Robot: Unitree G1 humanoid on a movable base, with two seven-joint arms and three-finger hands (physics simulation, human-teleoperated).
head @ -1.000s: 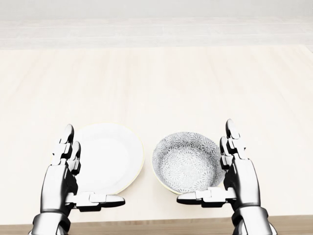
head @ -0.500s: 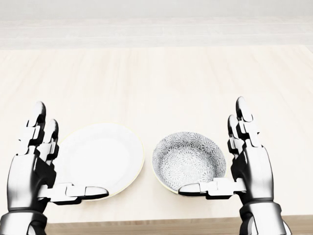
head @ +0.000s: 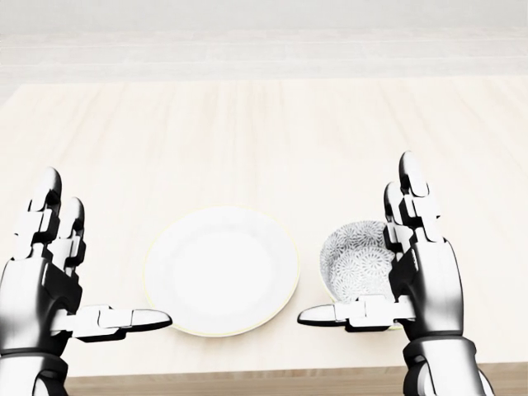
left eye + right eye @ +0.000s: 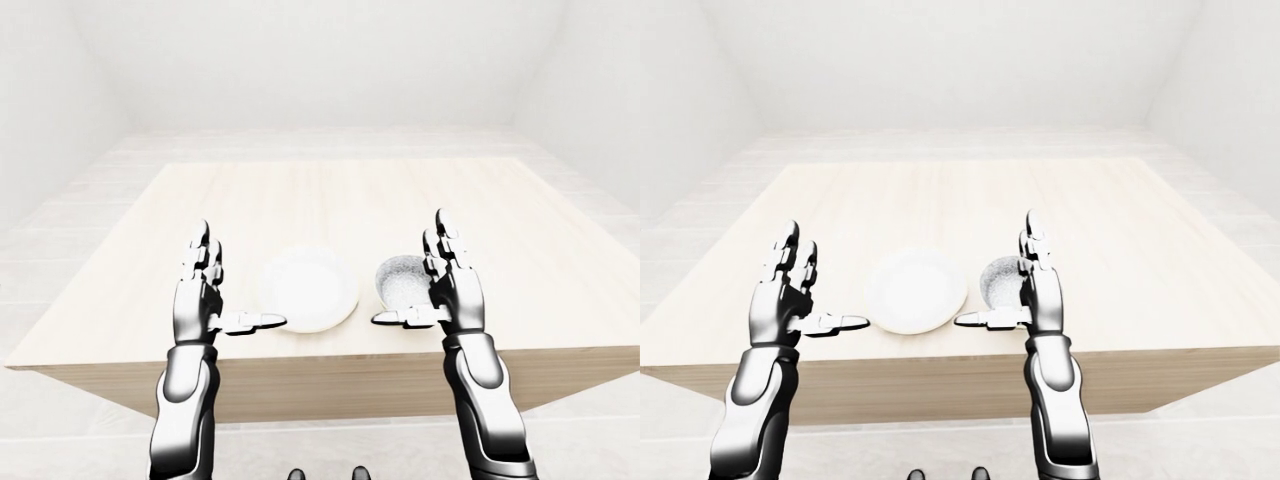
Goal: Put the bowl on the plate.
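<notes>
A plain white plate [image 3: 221, 271] lies flat on the light wooden table [image 3: 264, 140], near its edge at the bottom of the head view. Just right of it, apart from it, stands a grey patterned bowl [image 3: 356, 257]. My right hand [image 3: 361, 246] is open, its fingers upright at the bowl's right side and its thumb stretched across the bowl's lower rim, hiding part of it. My left hand [image 3: 106, 254] is open too, left of the plate, with its thumb tip pointing at the plate's lower left rim. Neither hand holds anything.
The table's near edge [image 3: 247, 371] runs just under both wrists. In the left-eye view the tabletop [image 4: 330, 200] stretches far beyond the dishes with pale floor and white walls around it.
The whole picture has shifted: plate and bowl now sit further right, so the camera has moved. My left hand has gone left, off the plate. My right hand has risen slightly beside the bowl.
</notes>
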